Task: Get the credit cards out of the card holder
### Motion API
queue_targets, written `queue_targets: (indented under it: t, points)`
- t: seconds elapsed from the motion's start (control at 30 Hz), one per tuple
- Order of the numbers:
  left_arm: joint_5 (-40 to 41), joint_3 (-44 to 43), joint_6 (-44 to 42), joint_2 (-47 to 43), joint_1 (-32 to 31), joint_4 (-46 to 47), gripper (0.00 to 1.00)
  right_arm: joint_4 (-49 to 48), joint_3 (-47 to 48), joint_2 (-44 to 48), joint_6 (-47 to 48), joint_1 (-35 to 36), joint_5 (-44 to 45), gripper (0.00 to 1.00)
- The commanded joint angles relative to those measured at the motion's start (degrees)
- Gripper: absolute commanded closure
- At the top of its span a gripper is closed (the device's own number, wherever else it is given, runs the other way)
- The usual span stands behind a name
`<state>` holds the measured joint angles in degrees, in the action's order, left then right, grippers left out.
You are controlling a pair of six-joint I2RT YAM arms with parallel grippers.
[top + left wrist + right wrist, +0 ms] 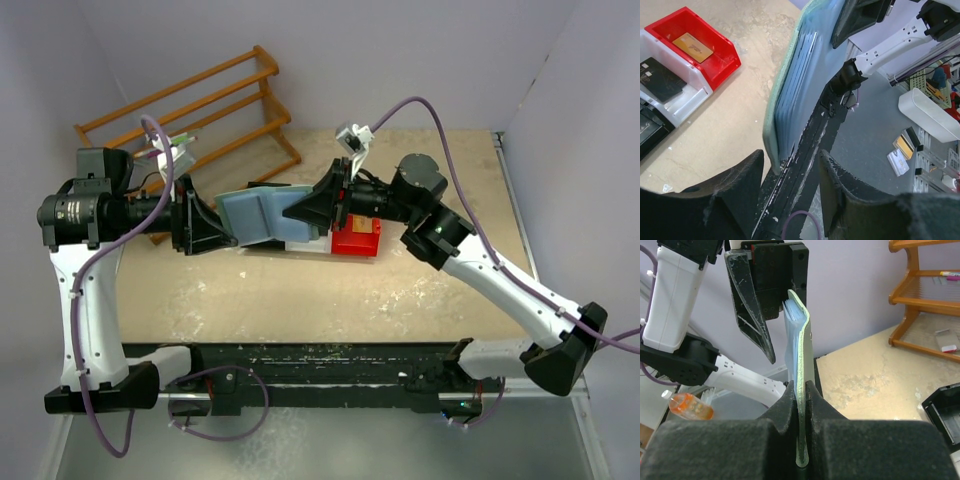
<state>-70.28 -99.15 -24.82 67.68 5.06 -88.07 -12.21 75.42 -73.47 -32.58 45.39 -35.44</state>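
Since your right hand is clenched on one edge of the card holder, mid-air between both arms over the desk, and your left hand is released, jaws apart at the opposite edge, one thin pinch carries it; any slip drops it toward the desk.

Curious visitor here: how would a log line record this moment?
right end effector: shut on card holder | left end effector: open | orange card: in red bin | black card: in white bin
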Motion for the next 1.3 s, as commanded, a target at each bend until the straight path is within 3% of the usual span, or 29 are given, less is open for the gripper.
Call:
queue_targets:
  t: [0.0,0.17,0.3,0.43,0.67,0.83,0.97,1.07,1.13,1.2,1.27]
  points:
    - [-2.07,-0.98,-2.96,-1.25,-0.27,-0.52,0.49,-3.34,0.09,1.41,-1.24,0.32,0.44,1.0]
    - [-2.13,-1.2,-3.31,-1.38,-0.23,-0.26,0.59,-3.9,-0.16,1.28,-1.87,0.32,-0.42,1.0]
    - [-2.36,-1.48,-3.28,-1.43,-0.23,0.19,0.73,-3.74,-0.53,1.37,-2.03,0.32,-0.5,1.0]
    - [-2.12,-0.37,1.9,-2.45,-0.23,5.23,0.84,-3.5,-0.8,0.87,-2.27,0.32,-1.23,1.0]
    - [0.37,4.1,12.17,-5.2,-0.23,16.59,0.84,-10.68,-2.21,-0.52,-6.38,0.32,-2.46,1.0]
    - [0.61,4.67,12.94,-5.18,-0.23,16.81,0.8,-12.92,-3.09,-1.02,-8.22,0.38,-3.72,1.0]
    - [0.28,5.01,13.22,-4.89,-0.19,16.73,0.68,-13.49,-3.59,-1.79,-8.93,0.58,-4.11,1.0]
    - [0.38,5.03,12.82,-4.94,-0.23,16.45,0.7,-13.75,-4.08,-1.94,-9.14,0.58,-3.94,1.0]
    - [0.37,5.1,12.73,-5.18,-0.23,16.44,0.77,-14.15,-4.22,-2.09,-9.49,0.54,-3.96,1.0]
    - [0.04,4.95,12.69,-5.31,-0.23,16.36,0.86,-13.98,-4.18,-2.48,-9.44,0.58,-3.73,0.92]
    - [-0.18,4.77,12.5,-5.3,-0.22,16.01,0.94,-13.23,-3.99,-3.04,-9.3,0.58,-3.44,0.64]
